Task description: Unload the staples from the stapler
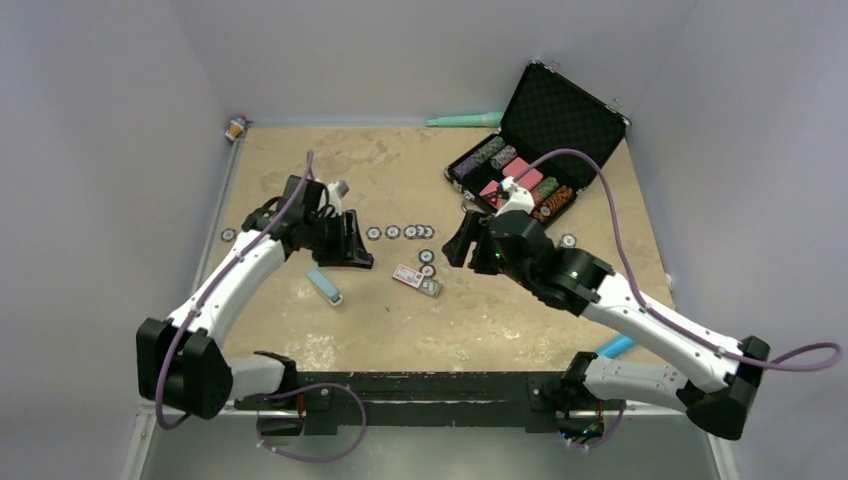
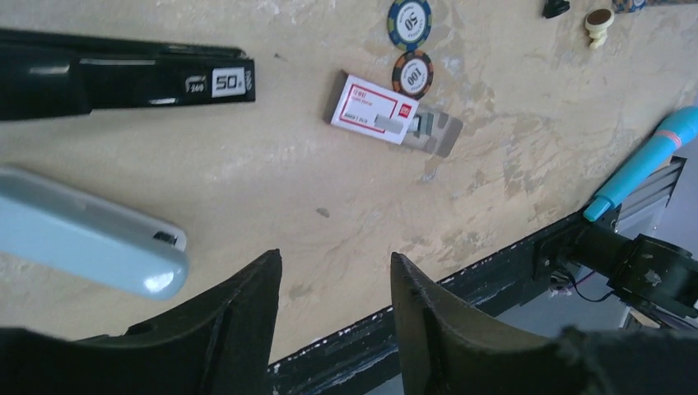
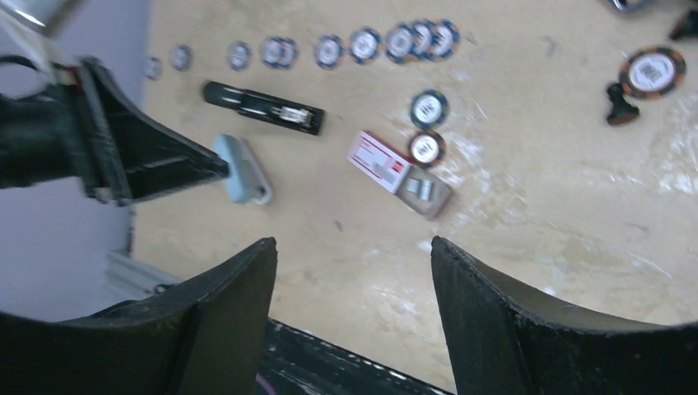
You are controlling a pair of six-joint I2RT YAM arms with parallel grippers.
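Note:
The black stapler (image 3: 263,108) lies flat on the table, also at the upper left of the left wrist view (image 2: 123,78). Short grey staples (image 2: 424,125) rest on a grey tray beside a red-and-white box (image 2: 374,109), apart from the stapler. My left gripper (image 2: 336,257) hovers over the stapler's area (image 1: 345,240). It is open, with bare table between its fingers. My right gripper (image 3: 352,241) hangs above the table's middle (image 1: 462,245), right of the box. It is open and holds nothing.
A pale blue stapler (image 2: 90,243) lies just in front of the black one. Poker chips (image 1: 400,232) form a row behind the box. An open black case (image 1: 560,115) stands at the back right. A blue marker (image 2: 642,164) sits at the near edge.

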